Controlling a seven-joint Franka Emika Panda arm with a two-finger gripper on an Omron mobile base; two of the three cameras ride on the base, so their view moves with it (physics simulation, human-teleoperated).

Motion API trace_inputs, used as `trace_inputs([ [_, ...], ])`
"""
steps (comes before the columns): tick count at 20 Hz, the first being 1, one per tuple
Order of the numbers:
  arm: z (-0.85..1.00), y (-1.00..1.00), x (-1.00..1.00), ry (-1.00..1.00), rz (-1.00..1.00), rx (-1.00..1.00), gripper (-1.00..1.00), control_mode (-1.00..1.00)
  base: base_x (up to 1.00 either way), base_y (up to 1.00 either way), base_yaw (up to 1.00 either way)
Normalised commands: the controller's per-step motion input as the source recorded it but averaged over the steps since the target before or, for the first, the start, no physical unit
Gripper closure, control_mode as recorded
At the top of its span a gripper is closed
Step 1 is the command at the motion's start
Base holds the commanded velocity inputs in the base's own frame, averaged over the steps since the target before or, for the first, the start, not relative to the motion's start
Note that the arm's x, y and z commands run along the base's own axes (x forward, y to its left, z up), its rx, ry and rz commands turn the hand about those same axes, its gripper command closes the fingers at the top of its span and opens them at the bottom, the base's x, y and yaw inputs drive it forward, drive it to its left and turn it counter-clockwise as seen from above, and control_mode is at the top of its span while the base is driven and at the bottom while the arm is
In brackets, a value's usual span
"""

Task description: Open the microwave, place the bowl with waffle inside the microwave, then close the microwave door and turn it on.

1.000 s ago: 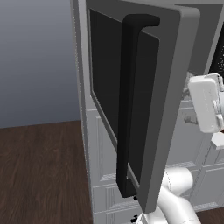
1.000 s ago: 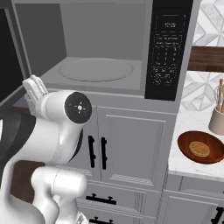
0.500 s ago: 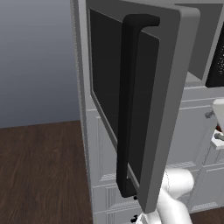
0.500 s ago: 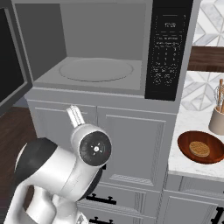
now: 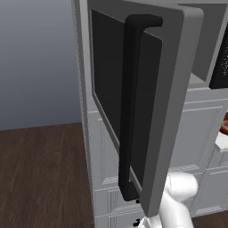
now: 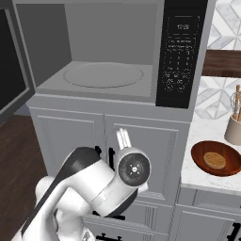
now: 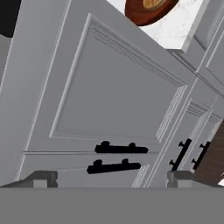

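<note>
The microwave [image 6: 113, 52] stands with its cavity and round turntable [image 6: 103, 75] showing, and the black control strip [image 6: 181, 52] on its right. The microwave door [image 5: 142, 102] hangs swung wide out to the left, its tall black bar handle [image 5: 131, 107] facing the left base camera. The bowl with waffle [image 6: 215, 159] rests on the white counter [image 6: 197, 167] to the right, below microwave level; it also peeks in as the bowl [image 7: 148, 8] at the top of the rolled hand view. My gripper [image 7: 113, 179] is open and holds nothing, low down and facing the grey cabinet doors.
Grey panelled cabinet doors [image 6: 136, 141] with short black handles [image 7: 120, 148] stand under the microwave, right before my folded arm [image 6: 94, 183]. A utensil holder [image 6: 234, 127] sits behind the bowl on the counter. Dark wood floor [image 5: 40, 169] lies to the left.
The arm has swung down from microwave height to low in front of the cabinets and shifted right. The door has stayed wide open and the bowl has not moved.
</note>
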Motion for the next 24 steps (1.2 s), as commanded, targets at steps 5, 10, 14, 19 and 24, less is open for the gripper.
trace_inputs([
  [5, -0.56, -1.0, 0.22, 0.09, -0.14, 0.0, -1.0, -1.0, 0.0, 0.0, 0.0],
  [10, -0.55, -1.0, 0.3, 0.05, -0.11, 0.0, -1.0, -1.0, 0.0, 0.0, 0.0],
  [14, -0.41, -1.0, 0.42, 0.05, -0.06, 0.0, -1.0, -1.0, 0.0, 0.0, 0.0],
  [19, -0.29, -1.0, 0.55, 0.05, 0.0, 0.12, -1.0, -1.0, 0.0, 0.0, 0.0],
  [24, -0.12, -0.96, 0.18, 0.01, 0.0, 0.17, -1.0, -1.0, 0.0, 0.0, 0.0],
])
